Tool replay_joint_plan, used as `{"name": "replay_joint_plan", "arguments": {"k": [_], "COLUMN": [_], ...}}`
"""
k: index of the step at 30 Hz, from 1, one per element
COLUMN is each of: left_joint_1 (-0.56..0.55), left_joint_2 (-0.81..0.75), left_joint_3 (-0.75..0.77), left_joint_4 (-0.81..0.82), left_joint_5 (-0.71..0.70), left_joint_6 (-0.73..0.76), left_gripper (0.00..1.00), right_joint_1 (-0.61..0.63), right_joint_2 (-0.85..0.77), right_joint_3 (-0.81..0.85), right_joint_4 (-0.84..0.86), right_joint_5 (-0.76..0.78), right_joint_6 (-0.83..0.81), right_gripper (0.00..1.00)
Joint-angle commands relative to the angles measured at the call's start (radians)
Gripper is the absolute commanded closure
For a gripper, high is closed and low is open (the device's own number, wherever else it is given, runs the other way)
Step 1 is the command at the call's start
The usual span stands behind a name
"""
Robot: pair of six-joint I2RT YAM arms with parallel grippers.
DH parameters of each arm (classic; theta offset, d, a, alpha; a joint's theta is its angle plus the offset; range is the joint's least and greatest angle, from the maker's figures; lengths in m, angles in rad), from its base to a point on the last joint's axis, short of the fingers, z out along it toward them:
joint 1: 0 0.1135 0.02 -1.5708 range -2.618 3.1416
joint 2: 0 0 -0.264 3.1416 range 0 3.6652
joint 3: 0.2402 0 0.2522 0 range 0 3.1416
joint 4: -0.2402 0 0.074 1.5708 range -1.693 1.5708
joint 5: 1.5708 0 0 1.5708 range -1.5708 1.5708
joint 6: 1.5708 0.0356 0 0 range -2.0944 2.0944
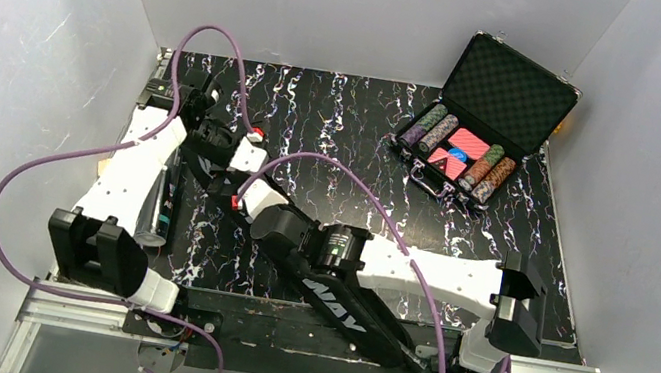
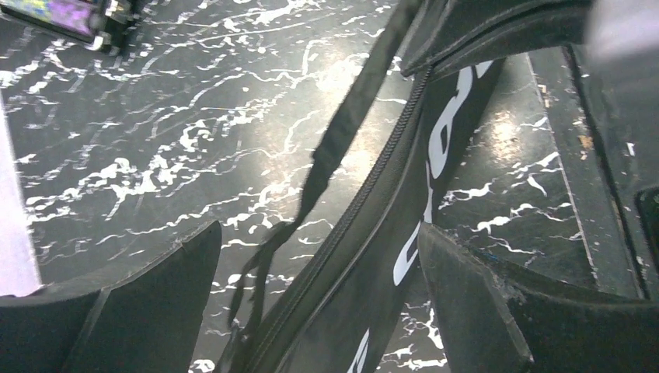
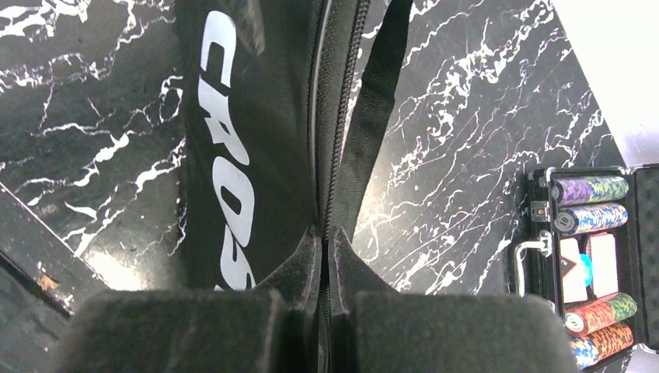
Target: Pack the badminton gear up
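Observation:
The long black racket bag (image 1: 342, 308) with white lettering lies diagonally across the table, from the left arm down toward the near edge. My right gripper (image 3: 325, 242) is shut on the bag's (image 3: 256, 116) zipper seam, beside a loose black strap (image 3: 371, 116). My left gripper (image 2: 319, 311) stands open, its two fingers on either side of the bag (image 2: 388, 233) and its zipper without touching it. A clear tube (image 1: 163, 204) lies on the table beside the left arm. Rackets and shuttlecocks are out of view.
An open black hard case (image 1: 476, 140) with coloured poker chips sits at the back right, also seen in the right wrist view as a case (image 3: 594, 264). White walls enclose the black marbled table (image 1: 338, 117). Purple cables loop over both arms.

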State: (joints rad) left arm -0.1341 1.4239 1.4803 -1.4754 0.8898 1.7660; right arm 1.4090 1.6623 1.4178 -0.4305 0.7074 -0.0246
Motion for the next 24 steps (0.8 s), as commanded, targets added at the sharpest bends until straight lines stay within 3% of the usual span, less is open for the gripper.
{"name": "replay_joint_plan", "arguments": {"k": [1,7,9,12,14,15,17,18,22,24], "left_joint_1": [-0.004,-0.007,-0.008,-0.014,-0.017,-0.019,-0.019,-0.02,-0.02,-0.02], "left_joint_2": [0.049,0.103,0.103,0.103,0.109,0.113,0.118,0.117,0.101,0.085], "left_joint_3": [0.022,0.027,0.021,0.007,0.005,0.007,0.014,0.021,0.02,0.001], "left_joint_4": [-0.14,-0.211,-0.211,-0.211,-0.212,-0.211,-0.201,-0.197,-0.177,-0.158], "left_joint_5": [-0.022,-0.058,-0.06,-0.087,-0.106,-0.113,-0.121,-0.123,-0.125,-0.132], "left_joint_6": [0.108,0.161,0.177,0.187,0.178,0.172,0.144,0.132,0.106,0.097], "left_gripper": [0.02,0.02,0.07,0.24,0.41,0.53,0.96,1.0,1.0,1.0], "right_joint_1": [0.019,0.037,0.038,0.038,0.038,0.038,0.036,0.035,0.024,0.006], "right_joint_2": [-0.035,-0.017,-0.007,-0.007,-0.017,-0.022,-0.025,-0.023,-0.013,-0.031], "right_joint_3": [0.047,0.064,0.081,0.081,0.074,0.068,0.061,0.06,0.067,0.06], "right_joint_4": [0.19,0.259,0.264,0.289,0.304,0.317,0.333,0.333,0.283,0.221], "right_joint_5": [0.121,0.177,0.193,0.189,0.177,0.17,0.164,0.164,0.161,0.134], "right_joint_6": [-0.02,-0.083,-0.082,-0.076,-0.068,-0.068,-0.07,-0.072,-0.038,0.013], "right_gripper": [0.99,0.99,0.99,0.99,0.99,0.99,0.99,0.99,0.99,0.86]}}
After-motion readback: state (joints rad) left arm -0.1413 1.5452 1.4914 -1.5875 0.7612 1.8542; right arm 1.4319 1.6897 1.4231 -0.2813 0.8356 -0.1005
